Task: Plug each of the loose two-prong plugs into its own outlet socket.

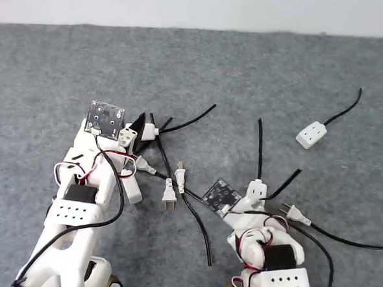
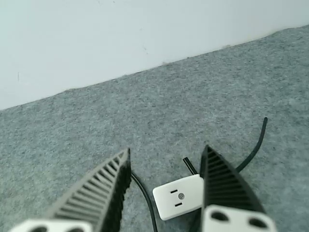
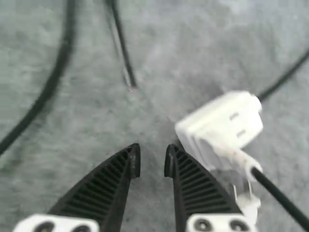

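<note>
I note one corner of the outlet socket (image 2: 176, 197) is hidden behind the left gripper (image 2: 167, 149). Second socket (image 3: 222, 126) is blurred on my right wrist feed. Plug cord (image 1: 361, 245) runs off the high view's right edge.

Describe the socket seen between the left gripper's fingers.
The socket is a small white block with rounded corners, plastic by its look. The face in view has two slots and a round hole. A black cord leaves its far end. It lies on the grey carpet, seen between the open fingers of the left gripper, partly hidden by one; contact cannot be told.
</note>
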`<state>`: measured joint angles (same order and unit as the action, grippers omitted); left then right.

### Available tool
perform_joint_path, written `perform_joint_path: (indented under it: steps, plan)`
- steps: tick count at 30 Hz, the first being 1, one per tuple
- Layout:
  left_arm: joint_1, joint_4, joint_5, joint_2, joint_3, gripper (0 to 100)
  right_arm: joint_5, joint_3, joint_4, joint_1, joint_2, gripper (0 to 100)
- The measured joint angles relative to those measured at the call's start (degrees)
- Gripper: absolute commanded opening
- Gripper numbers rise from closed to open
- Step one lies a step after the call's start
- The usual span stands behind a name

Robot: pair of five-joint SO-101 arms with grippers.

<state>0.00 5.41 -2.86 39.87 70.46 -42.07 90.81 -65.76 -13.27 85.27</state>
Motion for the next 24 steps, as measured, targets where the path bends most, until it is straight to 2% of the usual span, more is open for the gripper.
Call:
perform_joint_path:
  steps: [4,12,20,24]
  plan:
    - [0.00,0.00,0.00,0.00,0.00,23,0.00,0.00,0.00,-4.22,0.00,10.4]
    - [0.00,0.00,0.00,0.00,0.00,23,0.00,1.93,4.40,-4.84,0.00,10.4]
    - [0.00,0.00,0.00,0.00,0.00,23,0.00,2.02,11.08,5.01,0.00,10.4]
    - [0.00,0.00,0.00,0.00,0.00,23,0.00,2.02,11.16,7.03,0.00,10.4]
